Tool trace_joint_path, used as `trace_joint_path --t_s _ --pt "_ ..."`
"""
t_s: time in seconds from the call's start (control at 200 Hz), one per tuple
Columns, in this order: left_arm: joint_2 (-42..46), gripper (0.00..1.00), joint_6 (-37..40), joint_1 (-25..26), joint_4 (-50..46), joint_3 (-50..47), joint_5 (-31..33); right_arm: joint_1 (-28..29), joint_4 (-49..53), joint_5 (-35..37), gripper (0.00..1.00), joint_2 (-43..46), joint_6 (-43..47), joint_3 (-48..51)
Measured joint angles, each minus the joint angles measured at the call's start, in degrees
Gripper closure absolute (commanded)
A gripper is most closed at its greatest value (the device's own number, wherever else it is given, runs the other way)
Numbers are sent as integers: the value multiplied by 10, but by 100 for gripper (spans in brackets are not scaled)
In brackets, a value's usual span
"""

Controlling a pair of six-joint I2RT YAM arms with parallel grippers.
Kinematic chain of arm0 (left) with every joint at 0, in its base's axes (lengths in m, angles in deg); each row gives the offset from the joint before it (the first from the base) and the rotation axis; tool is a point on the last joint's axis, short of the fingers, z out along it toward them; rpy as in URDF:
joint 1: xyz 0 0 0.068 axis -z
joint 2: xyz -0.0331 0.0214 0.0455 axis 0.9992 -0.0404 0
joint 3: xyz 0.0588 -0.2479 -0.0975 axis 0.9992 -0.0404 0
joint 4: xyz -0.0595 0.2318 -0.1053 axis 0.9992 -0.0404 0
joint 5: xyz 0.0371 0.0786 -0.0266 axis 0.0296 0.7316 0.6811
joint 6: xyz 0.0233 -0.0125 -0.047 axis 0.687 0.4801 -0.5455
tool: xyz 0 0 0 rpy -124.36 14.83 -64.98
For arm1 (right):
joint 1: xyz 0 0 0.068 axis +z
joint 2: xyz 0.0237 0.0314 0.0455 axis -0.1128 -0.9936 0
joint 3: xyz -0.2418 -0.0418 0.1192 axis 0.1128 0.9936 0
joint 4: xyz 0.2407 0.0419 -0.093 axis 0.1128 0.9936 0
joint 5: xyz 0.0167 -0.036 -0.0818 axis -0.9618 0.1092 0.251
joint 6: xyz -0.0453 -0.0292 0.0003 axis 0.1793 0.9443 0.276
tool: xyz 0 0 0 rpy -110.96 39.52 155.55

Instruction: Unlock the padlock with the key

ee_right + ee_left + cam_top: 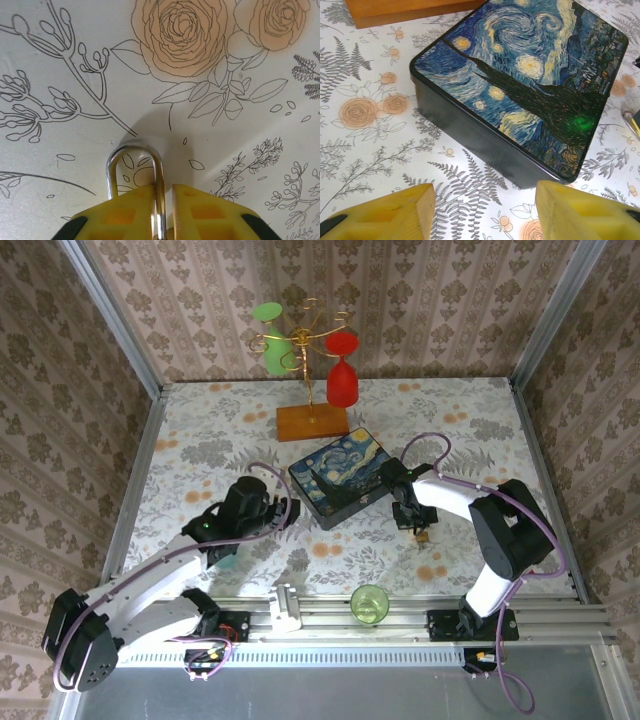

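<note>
The padlock lies on the flowered table at about 4 o'clock from the painted box. The right gripper has its fingers almost together around one leg of the shackle, probably to steady it for a key. I cannot tell whether they pinch it. At the box's 8 o'clock, the left gripper is moving, half open and empty.

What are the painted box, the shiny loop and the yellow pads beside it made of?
Painted box: likely thin sheet metal, given its glossy printed lid, black sides and rounded rim.
Padlock's shackle: polished silvery metal, with mirror-like highlights.
Right tool's pads: matte yellow, with moulded recesses; plastic or firm foam, hard to tell.
</note>
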Motion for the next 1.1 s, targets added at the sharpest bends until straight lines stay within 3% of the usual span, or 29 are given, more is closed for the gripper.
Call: trace_joint_path --t_s 0.08,0.2,0.275,0.32,0.35,0.385,0.4,0.565,0.765,0.925,1.1 --pt "8 36 5 -7 -9 0 3 0 0 1 70 1 2 0" --pt "24 31 14 -24 -31 0 10 0 0 1 68 17 1 1" --pt "36 23 23 -44 -45 2 13 0 -1 2 56 50 4 1" --pt "42 10 27 -58 -53 5 17 -1 -2 3 44 78 13 1" --pt "46 1 35 -68 -59 8 22 -3 -5 5 28 100 18 2" --pt "52 0 40 -81 -62 11 30 -6 -11 5 5 130 25 2" --pt "54 0 42 -87 -64 12 33 -8 -14 5 1 144 27 3" --pt "63 0 86 -165 -64 14 73 -86 -76 -9 0 265 72 9" --pt "38 0 161 -257 -32 20 107 -176 -166 -10 0 254 121 28" --pt "10 0 208 -285 91 -25 139 -222 -286 6 0 245 164 113" --pt "-108 0 237 -329 220 -57 134 -275 -480 0 0 269 201 270"
